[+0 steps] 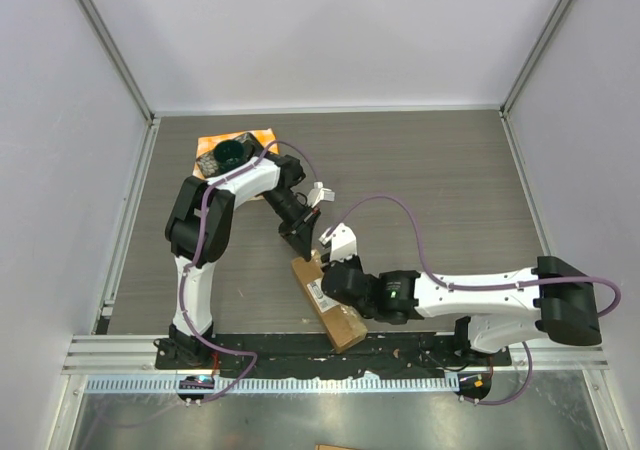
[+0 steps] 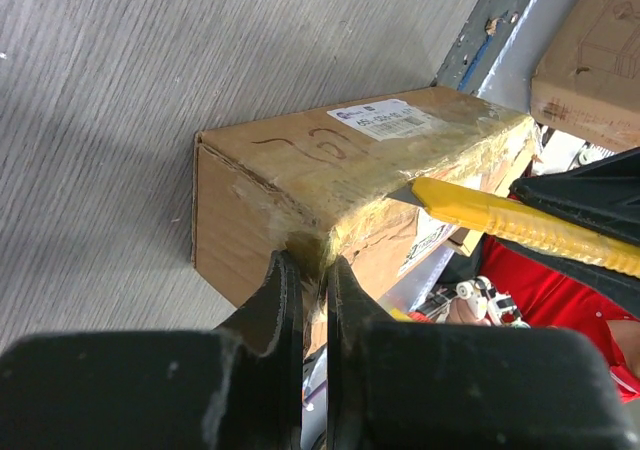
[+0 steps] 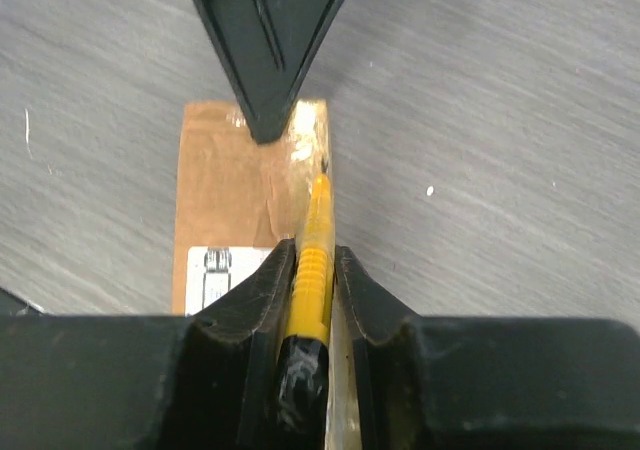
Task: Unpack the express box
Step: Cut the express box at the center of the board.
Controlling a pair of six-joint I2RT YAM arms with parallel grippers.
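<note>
**Express box under the knife, blade at the tape seam**

Top view: the express box (image 1: 348,328) lies diagonally on the desk (image 1: 450,190), close to the near edge between the two arms. Both wrists are bunched over its far end.

Left wrist: the left pincer (image 2: 305,282) is squeezed nearly closed, tips planted on the taped top edge at the box's end. Can't tell if it's nipping some tape or just pressing down. A yellow utility knife (image 2: 500,215) comes in from the right, with its tip at the shiny seam. The white label (image 2: 385,120) sits further along the top.

Right wrist: the right pincer (image 3: 312,270) is clamped on the knife handle, blade aimed along the seam toward the other pincer's tips.

My guess: the cardboard is stiff, and the box looks light enough to skid under the blade. The tape looks slick, so I'd hold it on bare cardboard at the end or by the long sides.
</note>
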